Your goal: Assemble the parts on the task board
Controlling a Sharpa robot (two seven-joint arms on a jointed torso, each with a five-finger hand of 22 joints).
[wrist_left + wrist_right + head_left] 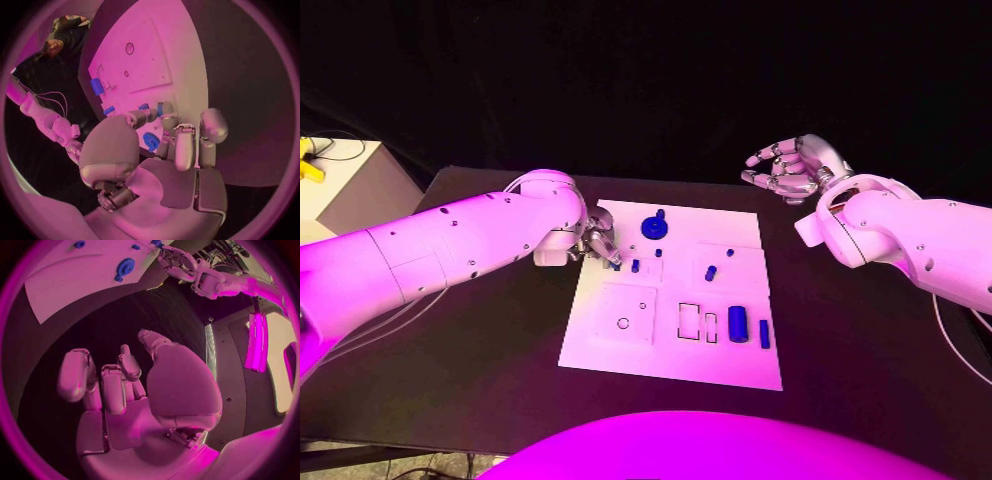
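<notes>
Left hand (pixel 600 243) sits at the board's (pixel 733 360) 10 o'clock edge, fingers (pixel 185 146) narrowed over a small blue part (pixel 616 265), apparently to seat it; actual contact cannot be confirmed. Right hand (pixel 793 168) waits off the board at 1 o'clock above the counter (pixel 488 350), fingers loosely curled, holding nothing.

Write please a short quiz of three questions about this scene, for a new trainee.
1. True or false: the right hand is holding a blue part.
2. Which hand is at the task board? A) left B) right C) both
3. Fill in: the round blue part lies near the board's ____ edge, far or near from the robot.

Key
1. False: it is raised off the board, fingers curled, nothing in it.
2. A: the left hand is at the board's left edge, by the small blue parts.
3. Far.
</notes>
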